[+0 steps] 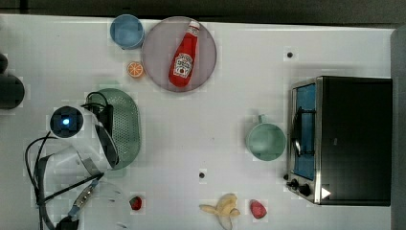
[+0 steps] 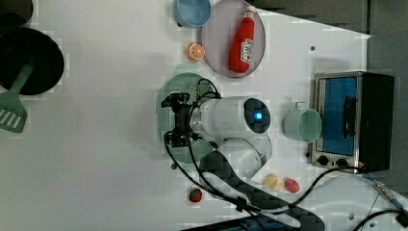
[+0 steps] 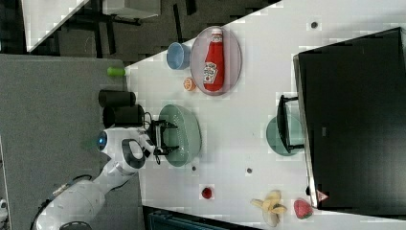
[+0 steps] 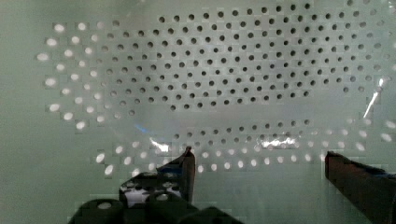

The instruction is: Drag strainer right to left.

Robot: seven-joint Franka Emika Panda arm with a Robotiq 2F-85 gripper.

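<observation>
the strainer (image 1: 125, 125) lies on the white bench (image 1: 215, 96) at the middle left of the top view, below the grey plate (image 1: 158, 43) with the ketchup bottle (image 1: 184, 55) – the claw (image 4: 259, 163) hangs down inside its bowl, fingers (image 4: 187, 163) spread wide apart with nothing between them, the perforated floor close beneath – the green mug (image 1: 265, 140) stands well apart, by the toaster oven (image 1: 344, 139)

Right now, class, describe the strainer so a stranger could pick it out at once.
In the top view, start at the grey plate holding the ketchup bottle. Just below and to the top view's left lies the strainer, under the arm. Unlike the round green mug, it is oval and dotted with holes.
</observation>
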